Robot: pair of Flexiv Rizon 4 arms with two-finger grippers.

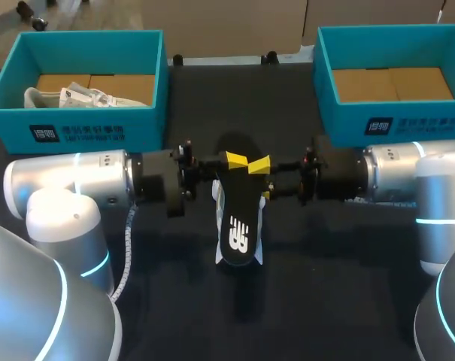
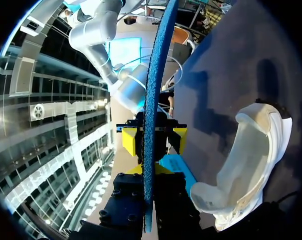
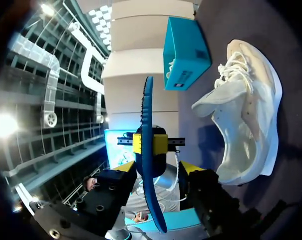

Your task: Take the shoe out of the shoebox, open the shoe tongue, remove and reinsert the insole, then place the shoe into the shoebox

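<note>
At the frame's centre, the left gripper [image 1: 235, 160] pinches the black insole [image 1: 238, 218] in a narrow grip. The right gripper [image 1: 259, 165] stands wide around it. The white shoe [image 3: 250, 100] lies on the table [image 1: 347, 301] beneath.

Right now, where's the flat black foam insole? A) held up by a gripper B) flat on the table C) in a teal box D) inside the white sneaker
A: the left gripper is shut on the black foam insole, holding it above the white sneaker.

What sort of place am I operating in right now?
Likely a robot lab bench: a black tabletop, two teal cardboard shoeboxes, and two silver robot arms meeting over a white sneaker.
</note>
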